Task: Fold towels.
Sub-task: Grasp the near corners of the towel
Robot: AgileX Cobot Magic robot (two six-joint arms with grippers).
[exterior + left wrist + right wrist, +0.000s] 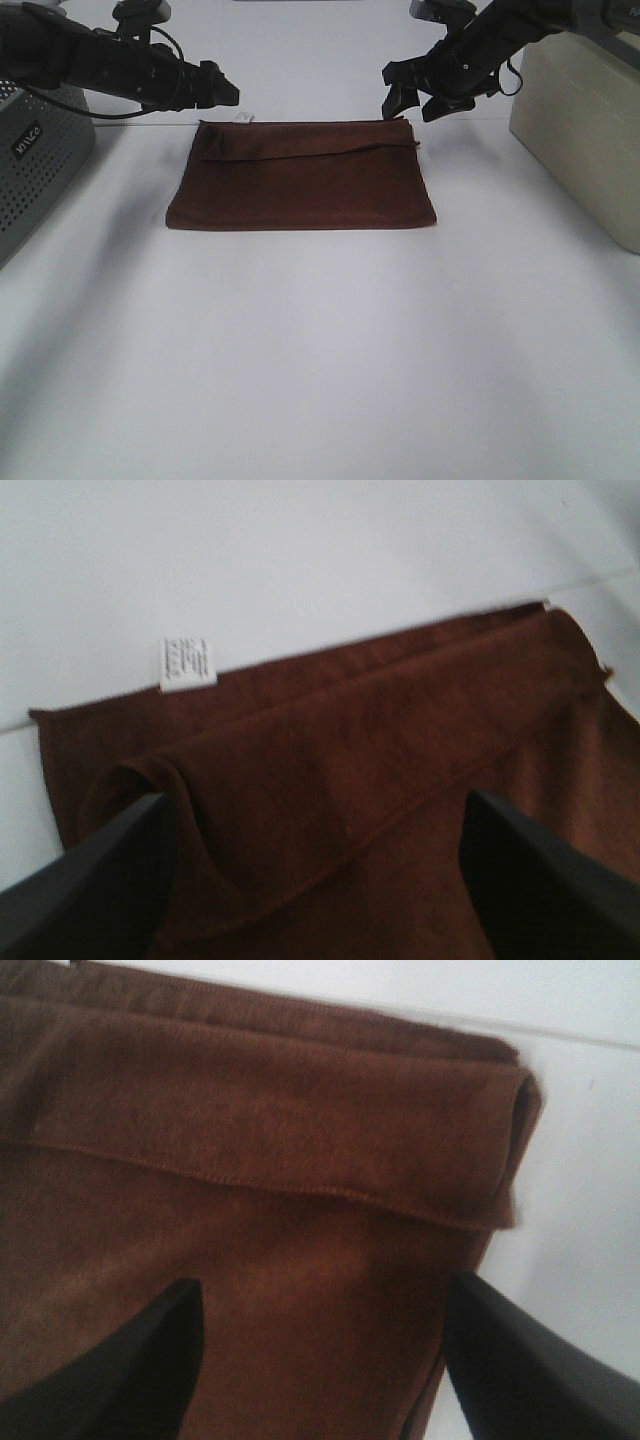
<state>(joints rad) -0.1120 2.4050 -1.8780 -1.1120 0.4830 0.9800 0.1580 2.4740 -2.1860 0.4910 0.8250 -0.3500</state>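
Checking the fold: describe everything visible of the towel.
The towel is reddish-brown terry, flat on the white table, folded into a rectangle. A narrow flap lies turned over along its far edge; a small white tag sticks out there. The open left gripper and right gripper hover at its far corners, not gripping.

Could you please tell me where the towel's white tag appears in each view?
Exterior high: white tag at the far edge of the towel, near its left corner.
Left wrist: tag at the towel's edge.
Right wrist: not in it.
Shared landmark: the towel's folded-over flap.
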